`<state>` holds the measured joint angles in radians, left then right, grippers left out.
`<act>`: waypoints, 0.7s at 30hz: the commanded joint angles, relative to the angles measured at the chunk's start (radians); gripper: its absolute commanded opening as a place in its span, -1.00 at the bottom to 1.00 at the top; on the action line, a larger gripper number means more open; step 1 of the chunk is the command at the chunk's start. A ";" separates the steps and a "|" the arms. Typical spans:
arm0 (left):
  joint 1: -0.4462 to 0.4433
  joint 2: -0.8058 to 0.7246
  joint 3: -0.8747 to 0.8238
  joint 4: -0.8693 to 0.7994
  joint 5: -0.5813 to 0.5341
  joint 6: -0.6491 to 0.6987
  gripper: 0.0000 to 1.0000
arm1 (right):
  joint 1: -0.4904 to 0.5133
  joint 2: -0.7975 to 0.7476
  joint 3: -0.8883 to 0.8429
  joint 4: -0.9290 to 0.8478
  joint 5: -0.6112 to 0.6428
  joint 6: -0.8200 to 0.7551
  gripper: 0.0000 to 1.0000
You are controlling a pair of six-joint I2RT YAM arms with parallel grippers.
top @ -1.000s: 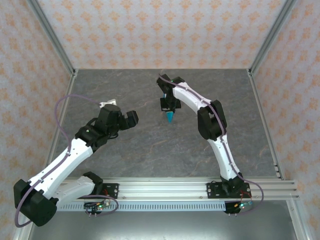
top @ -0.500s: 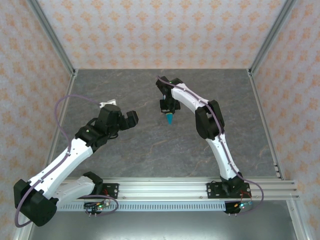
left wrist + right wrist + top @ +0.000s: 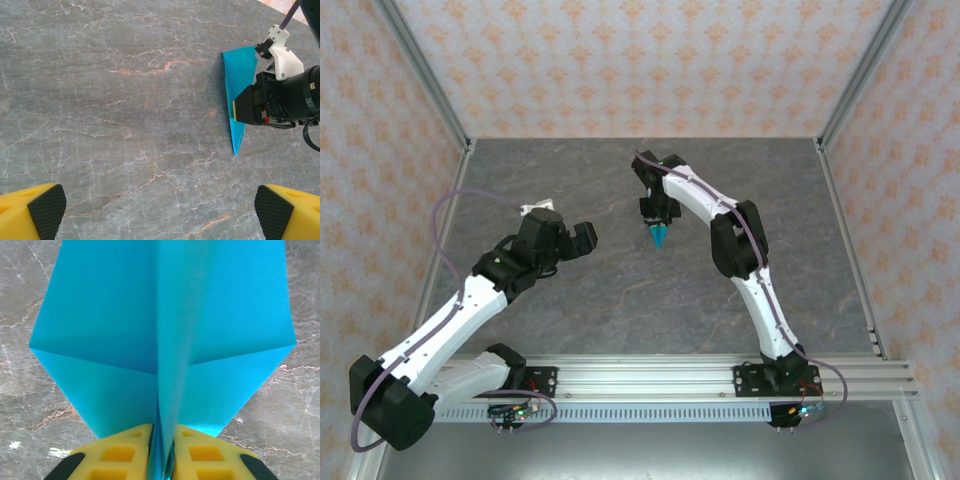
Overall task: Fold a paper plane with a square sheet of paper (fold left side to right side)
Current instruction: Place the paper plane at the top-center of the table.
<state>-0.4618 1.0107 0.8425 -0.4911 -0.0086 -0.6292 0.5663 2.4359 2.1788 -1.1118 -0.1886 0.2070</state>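
Note:
The square sheet of paper is folded into a bright cyan paper plane (image 3: 659,237), a narrow dart with its tip pointing toward the near edge. My right gripper (image 3: 658,221) is over the middle of the table, slightly open around the plane's upright centre fold. In the right wrist view the wings (image 3: 100,325) spread flat to both sides over the marble, and the yellow fingers (image 3: 125,450) flank the fold closely. The left wrist view has the plane (image 3: 237,75) at the upper right. My left gripper (image 3: 582,235) hangs open well to the plane's left, with nothing between its pads (image 3: 47,207).
The grey marble table top (image 3: 580,300) is bounded by patterned walls and metal frame posts (image 3: 850,80). A rail (image 3: 650,378) with both arm bases runs along the near edge. A purple cable (image 3: 450,215) loops off the left arm.
The right arm has shifted slightly, its elbow drifting left, and the plane has dropped a little toward the table. The left arm has stayed still.

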 commanded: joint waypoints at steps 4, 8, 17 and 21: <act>0.008 0.014 0.018 -0.027 -0.029 -0.006 0.99 | -0.003 -0.051 0.030 -0.069 0.038 -0.020 -0.52; 0.015 0.037 0.034 -0.029 -0.032 -0.005 0.99 | -0.003 -0.099 0.029 -0.099 0.055 -0.031 -0.34; 0.079 0.069 0.066 -0.013 -0.017 0.001 0.99 | -0.004 -0.394 -0.168 -0.024 0.130 -0.068 0.12; 0.107 0.074 0.088 -0.033 -0.027 0.018 0.99 | -0.011 -0.588 -0.336 0.076 0.199 -0.088 0.37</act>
<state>-0.3702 1.0821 0.8936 -0.4923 -0.0086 -0.6277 0.5659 1.9503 1.9167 -1.0977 -0.0799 0.1429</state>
